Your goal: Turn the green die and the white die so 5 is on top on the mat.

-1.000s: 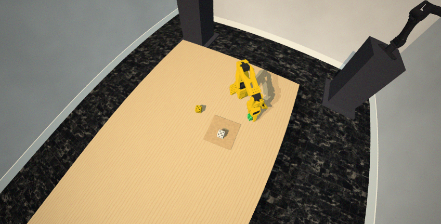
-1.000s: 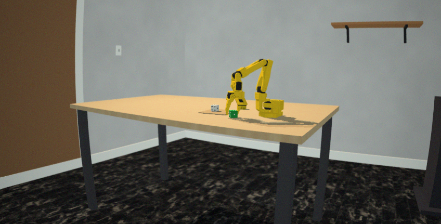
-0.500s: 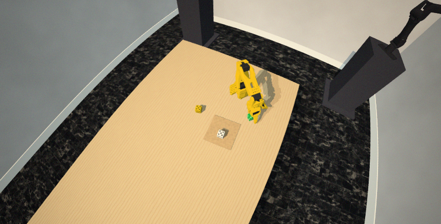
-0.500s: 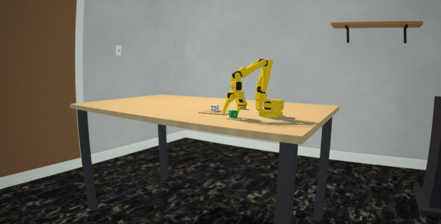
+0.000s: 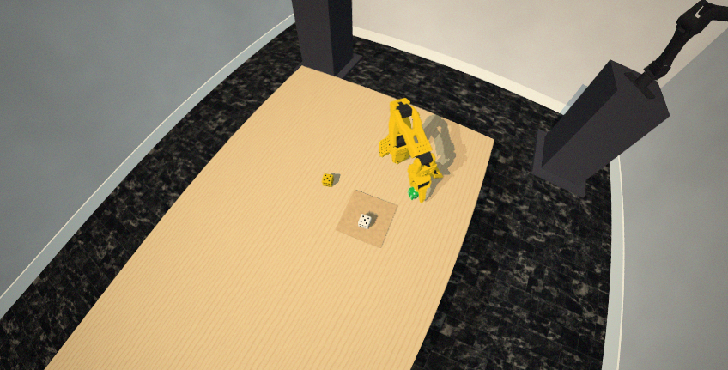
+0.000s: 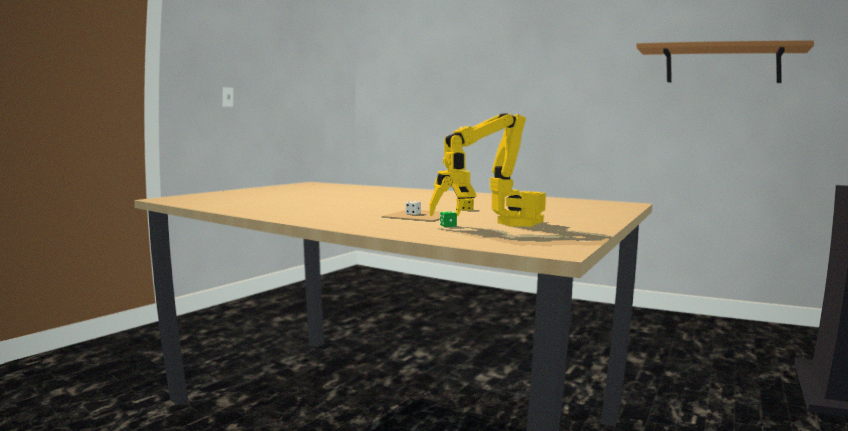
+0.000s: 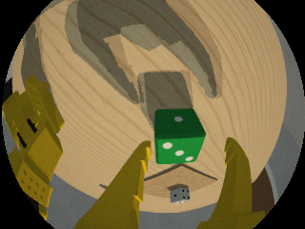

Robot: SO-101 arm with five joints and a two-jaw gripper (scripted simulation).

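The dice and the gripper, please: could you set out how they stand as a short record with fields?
green die: off the mat, 1 and 3 visible in the wrist view
white die: on the mat, 5 on top
yellow die: off the mat
mat: flat on the table
gripper: open, with gaps either side of the green die in the wrist view
stacking: no die lies on another
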